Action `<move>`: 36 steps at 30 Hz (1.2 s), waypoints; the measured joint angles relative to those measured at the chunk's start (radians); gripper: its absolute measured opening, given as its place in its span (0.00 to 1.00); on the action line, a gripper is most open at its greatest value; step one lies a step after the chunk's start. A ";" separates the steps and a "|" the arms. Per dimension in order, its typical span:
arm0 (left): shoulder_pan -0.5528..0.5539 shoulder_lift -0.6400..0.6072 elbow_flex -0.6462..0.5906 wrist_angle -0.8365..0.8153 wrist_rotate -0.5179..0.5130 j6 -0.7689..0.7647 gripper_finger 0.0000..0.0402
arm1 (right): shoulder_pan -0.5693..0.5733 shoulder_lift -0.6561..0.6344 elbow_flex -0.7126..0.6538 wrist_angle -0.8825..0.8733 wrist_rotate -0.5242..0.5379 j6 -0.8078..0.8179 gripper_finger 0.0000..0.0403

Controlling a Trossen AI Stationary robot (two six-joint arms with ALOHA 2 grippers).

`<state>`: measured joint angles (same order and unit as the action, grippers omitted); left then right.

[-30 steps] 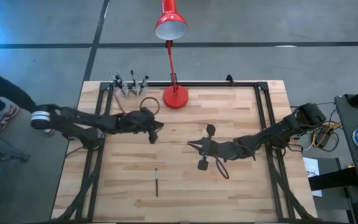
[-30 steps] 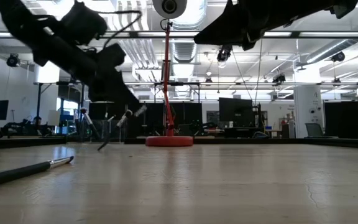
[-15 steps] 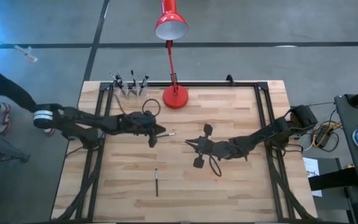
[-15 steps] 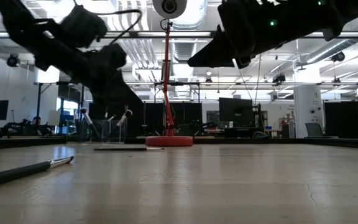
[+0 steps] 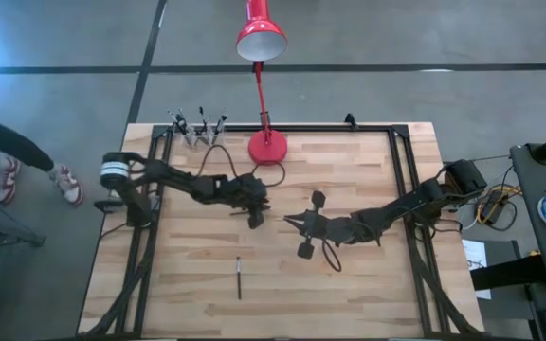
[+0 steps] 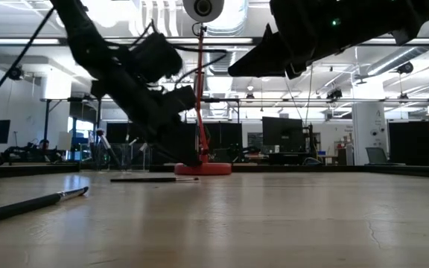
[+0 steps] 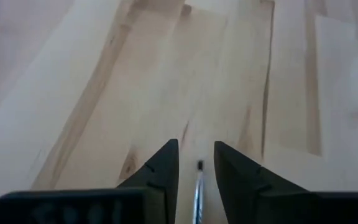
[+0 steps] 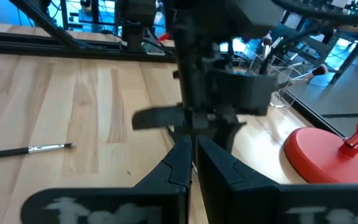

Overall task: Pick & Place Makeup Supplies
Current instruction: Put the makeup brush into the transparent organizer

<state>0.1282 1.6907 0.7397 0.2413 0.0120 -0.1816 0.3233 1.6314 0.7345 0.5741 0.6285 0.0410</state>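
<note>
One thin dark makeup brush point(image 7: 197, 186) lies flat on the wooden table point(image 5: 368, 284), also visible in the low view point(image 6: 155, 179). My left gripper point(image 7: 196, 163) hangs low over it, slanting down, open, with one finger on either side of the brush's end. In the high view my left gripper point(image 5: 258, 208) hides part of that brush. A second brush point(image 5: 238, 278) lies nearer the table's front. My right gripper point(image 8: 192, 155) is shut on nothing and hovers above the table's middle point(image 5: 288, 221), facing the left arm.
A clear holder with several upright brushes point(image 5: 197, 128) stands at the far left. The red lamp's base point(image 5: 266, 148) stands just behind the left gripper. A black frame point(image 5: 401, 161) runs along the table's edges. A person's leg and shoe point(image 5: 36, 166) show beyond the left edge.
My left gripper has moved toward the table's right edge and down, ending over the brush. That brush, which slanted below the gripper with its lower end on the table, has come to lie flat. My right gripper has sunk slightly.
</note>
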 joint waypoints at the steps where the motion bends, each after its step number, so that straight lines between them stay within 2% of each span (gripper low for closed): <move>1: 0.000 0.016 0.012 -0.004 0.000 0.006 0.23 | 0.000 0.000 0.000 -0.001 0.000 0.000 0.04; 13: -0.001 0.075 0.046 -0.061 -0.025 0.051 0.23 | 0.000 -0.001 -0.002 -0.002 0.000 0.000 0.04; 23: -0.002 0.032 0.044 -0.112 0.006 0.054 0.23 | 0.000 -0.001 -0.002 -0.002 0.000 0.000 0.04; 28: -0.009 0.012 0.049 -0.132 0.055 0.051 0.23 | 0.000 -0.001 -0.002 -0.012 0.000 0.000 0.04; 36: -0.052 0.025 0.049 -0.128 0.055 0.104 0.23 | 0.000 -0.001 -0.002 -0.011 0.000 0.000 0.04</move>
<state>0.0765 1.7153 0.7887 0.1133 0.0673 -0.0773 0.3233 1.6302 0.7322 0.5629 0.6285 0.0414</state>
